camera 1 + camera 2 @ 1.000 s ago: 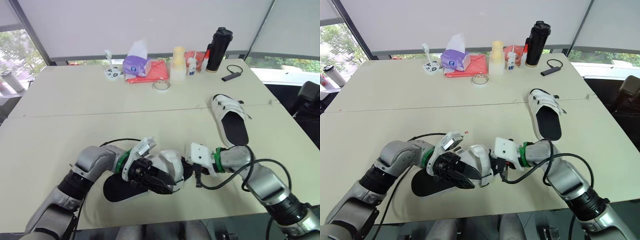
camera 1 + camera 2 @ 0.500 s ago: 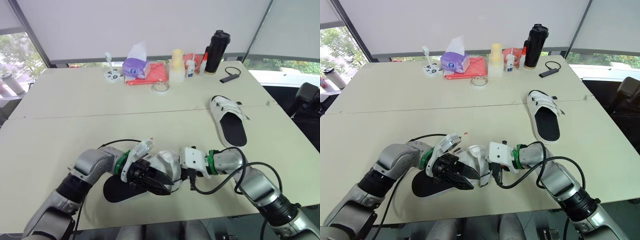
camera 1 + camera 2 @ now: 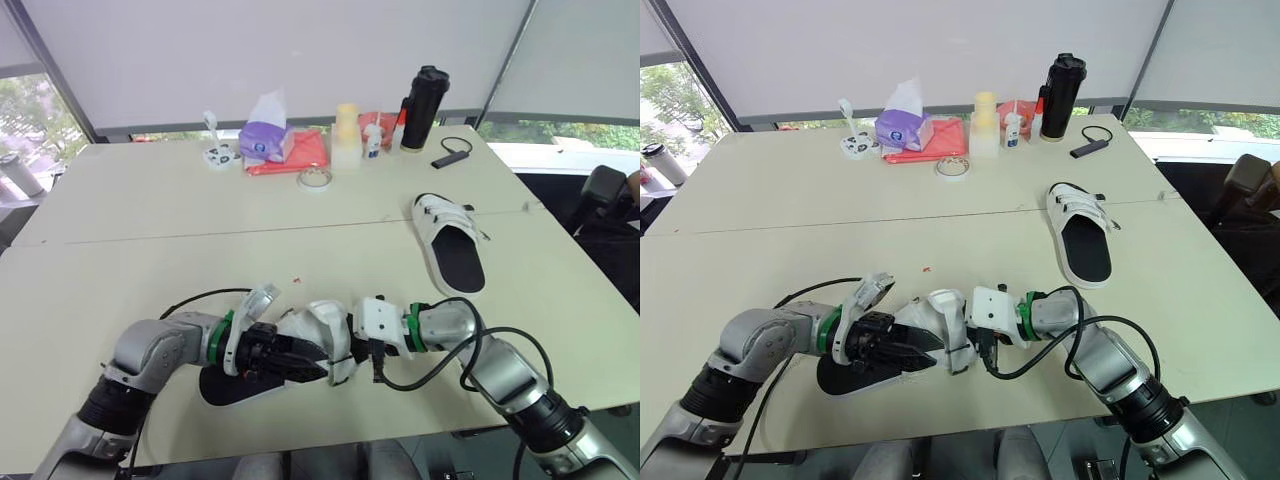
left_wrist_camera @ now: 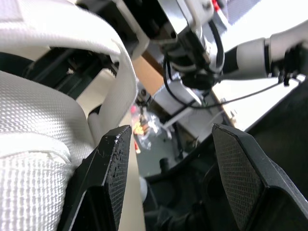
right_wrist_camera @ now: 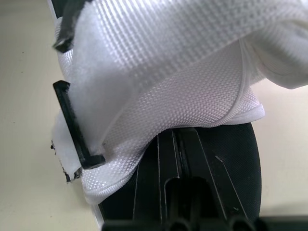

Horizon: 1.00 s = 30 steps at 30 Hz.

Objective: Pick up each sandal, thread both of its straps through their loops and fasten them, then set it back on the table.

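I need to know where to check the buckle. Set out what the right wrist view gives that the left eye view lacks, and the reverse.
Right wrist view adds: the black plastic loop at the strap's edge, and the weave up close. Left eye view adds: the second sandal lying flat on the table to the right, plus the black bottle, tissue box and tape roll at the far edge. Both share: the near sandal, its white strap and black sole.

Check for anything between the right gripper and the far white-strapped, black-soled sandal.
Nothing visible: just bare beige tabletop and the arm's black cable between right gripper and white-strapped, black-soled sandal.
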Motion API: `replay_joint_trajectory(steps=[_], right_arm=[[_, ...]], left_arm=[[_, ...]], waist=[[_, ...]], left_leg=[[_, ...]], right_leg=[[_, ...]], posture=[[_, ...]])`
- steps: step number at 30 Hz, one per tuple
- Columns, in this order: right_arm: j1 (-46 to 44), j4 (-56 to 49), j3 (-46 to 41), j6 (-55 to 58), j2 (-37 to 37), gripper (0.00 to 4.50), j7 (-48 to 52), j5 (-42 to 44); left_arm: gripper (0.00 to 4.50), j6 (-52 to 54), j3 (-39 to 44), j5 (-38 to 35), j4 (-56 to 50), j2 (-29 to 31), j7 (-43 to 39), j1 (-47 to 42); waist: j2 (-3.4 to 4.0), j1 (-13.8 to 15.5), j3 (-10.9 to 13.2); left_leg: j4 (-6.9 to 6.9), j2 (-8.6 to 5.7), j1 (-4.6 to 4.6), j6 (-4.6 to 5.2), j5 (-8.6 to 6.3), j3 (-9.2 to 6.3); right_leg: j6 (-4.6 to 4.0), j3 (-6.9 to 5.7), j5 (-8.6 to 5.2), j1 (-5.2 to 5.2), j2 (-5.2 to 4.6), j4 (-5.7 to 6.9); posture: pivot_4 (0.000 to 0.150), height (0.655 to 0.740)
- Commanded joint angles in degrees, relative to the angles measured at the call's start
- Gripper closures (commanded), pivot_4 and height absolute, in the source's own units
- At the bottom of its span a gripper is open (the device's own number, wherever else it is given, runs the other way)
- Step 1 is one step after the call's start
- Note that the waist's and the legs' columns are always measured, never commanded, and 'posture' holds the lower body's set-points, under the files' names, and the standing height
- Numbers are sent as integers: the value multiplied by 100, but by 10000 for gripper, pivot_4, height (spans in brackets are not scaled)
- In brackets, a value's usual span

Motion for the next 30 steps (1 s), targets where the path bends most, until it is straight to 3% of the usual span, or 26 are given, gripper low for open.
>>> replay_joint_trajectory(steps=[1,6,14,21,25,27,30], right_arm=[[218,552,464,161,-134,45000,238,-247],[170,595,483,114,-192,45000,256,-237],[146,630,562,74,-199,45000,221,-283],[112,686,595,6,-200,45000,179,-335],[64,709,603,8,-189,45000,164,-320],[55,718,607,-4,-203,45000,161,-317],[53,719,604,-19,-225,45000,162,-318]], left_arm=[[13415,187,757,-400,56,109,232,-5],[13415,555,1049,-826,437,109,463,-32],[13415,-538,115,442,305,796,-122,343],[13415,376,645,-504,368,488,311,440],[13415,-114,240,160,223,973,24,673],[13415,169,592,-226,523,815,198,516],[13415,936,1513,-1447,1200,310,802,-36]], waist=[[0,-21,0],[0,-73,0],[2,-94,-1],[1,-93,-2],[-1,-96,-3],[0,-95,-3],[0,-80,-3]], left_leg=[[0,0,0,0,0,0],[0,0,0,0,0,0],[-19,1,10,-1,0,7],[-61,5,42,0,0,10],[-67,5,48,0,0,15],[-70,6,50,0,0,15],[-70,7,50,0,0,6]], right_leg=[[-1,0,0,1,0,0],[-1,0,0,0,0,0],[-9,10,1,-4,-1,-1],[-22,15,-11,3,-4,-6],[-26,17,-14,4,-2,-6],[-30,17,-16,3,-1,-6],[-31,13,-17,5,1,-2]], posture=[[1500,7296],[1500,7296],[1500,7296],[1500,7296],[1500,7296],[1500,7296],[1500,7296]])
